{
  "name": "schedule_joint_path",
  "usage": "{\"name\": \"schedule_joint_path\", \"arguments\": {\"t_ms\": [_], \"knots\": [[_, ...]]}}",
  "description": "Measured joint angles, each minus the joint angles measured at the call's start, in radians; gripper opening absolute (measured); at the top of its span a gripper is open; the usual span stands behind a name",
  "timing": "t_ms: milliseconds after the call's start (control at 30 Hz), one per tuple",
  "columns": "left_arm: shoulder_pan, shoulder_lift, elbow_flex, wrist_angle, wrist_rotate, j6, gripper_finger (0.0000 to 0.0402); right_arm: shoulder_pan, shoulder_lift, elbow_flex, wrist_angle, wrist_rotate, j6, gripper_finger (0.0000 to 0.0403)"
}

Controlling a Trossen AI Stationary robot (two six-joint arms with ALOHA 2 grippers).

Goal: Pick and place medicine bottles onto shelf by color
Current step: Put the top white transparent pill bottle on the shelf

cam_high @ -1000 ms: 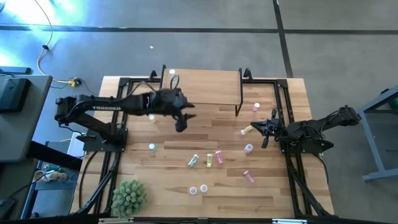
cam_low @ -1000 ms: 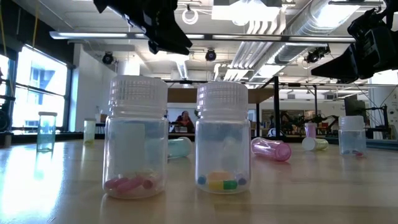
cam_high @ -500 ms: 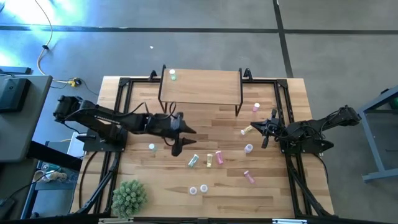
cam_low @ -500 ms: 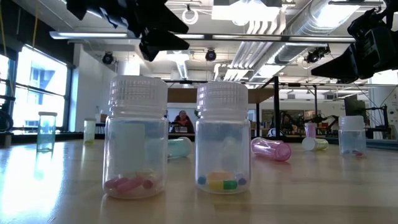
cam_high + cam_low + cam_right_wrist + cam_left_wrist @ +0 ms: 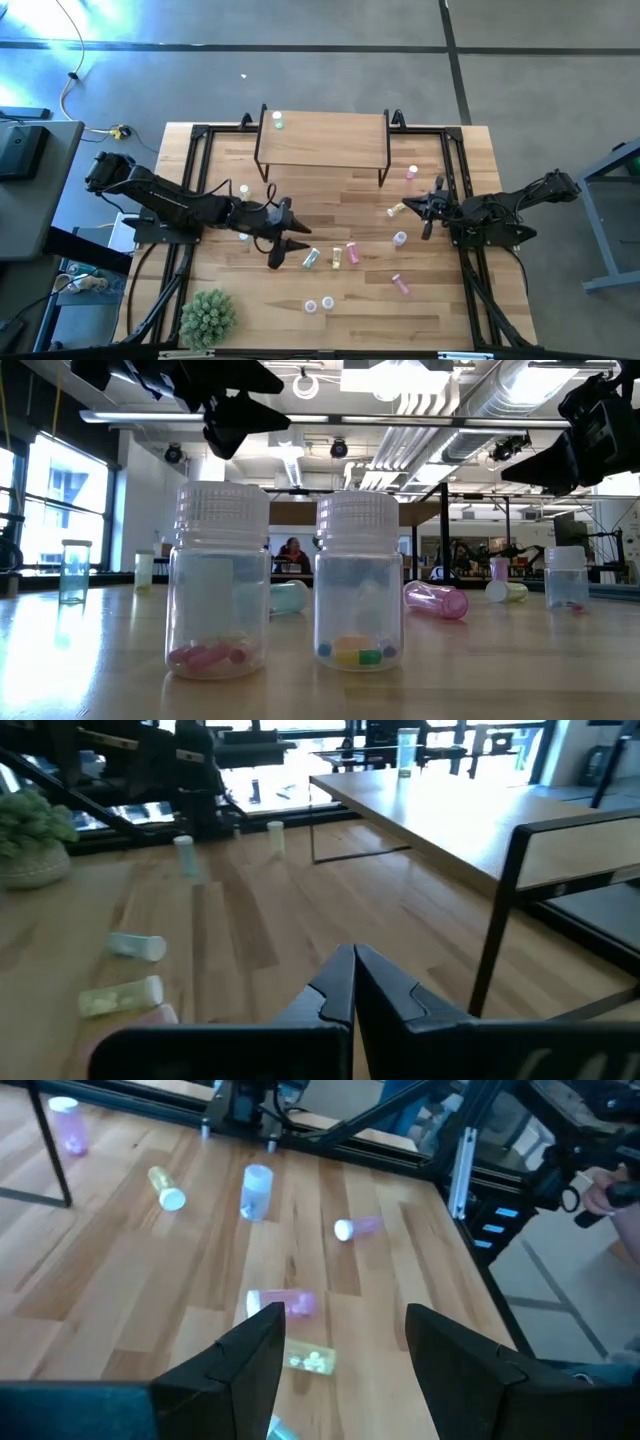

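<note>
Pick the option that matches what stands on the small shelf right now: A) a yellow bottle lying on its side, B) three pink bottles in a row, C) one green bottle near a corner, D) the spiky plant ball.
C: the high view shows a single green bottle standing near the far-left corner of the shelf, with nothing else on the board.

Pale wood shelf (image 5: 322,140), black legs; pink bottle (image 5: 401,285); green plant (image 5: 208,316).
</note>
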Motion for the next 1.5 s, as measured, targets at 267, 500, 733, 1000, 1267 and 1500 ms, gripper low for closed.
{"name": "schedule_joint_path", "arguments": {"t_ms": [267, 500, 733, 1000, 1267, 1500], "knots": [[0.002, 0.0, 0.0, 0.032, -0.006, -0.003, 0.0197, 0.0, 0.0, 0.0, 0.144, -0.111, -0.033, 0.0012], [0.002, 0.0, 0.0, 0.044, 0.047, -0.043, 0.0197, 0.0, 0.005, 0.081, 0.167, -0.23, -0.01, 0.0115], [0.002, 0.0, 0.0, 0.044, 0.048, -0.062, 0.0197, 0.0, 0.074, 0.238, 0.095, -0.314, 0.078, 0.0194], [0.002, 0.0, 0.0, 0.043, 0.047, -0.061, 0.0197, 0.009, 0.25, 0.324, -0.142, -0.434, 0.298, 0.02], [0.002, 0.0, 0.0, 0.042, 0.046, -0.06, 0.0197, 0.069, 0.462, 0.453, -0.375, -0.439, 0.46, 0.02], [0.002, 0.001, 0.0, 0.042, 0.043, -0.06, 0.0197, 0.134, 0.622, 0.524, -0.6, -0.296, 0.461, 0.02]]}}
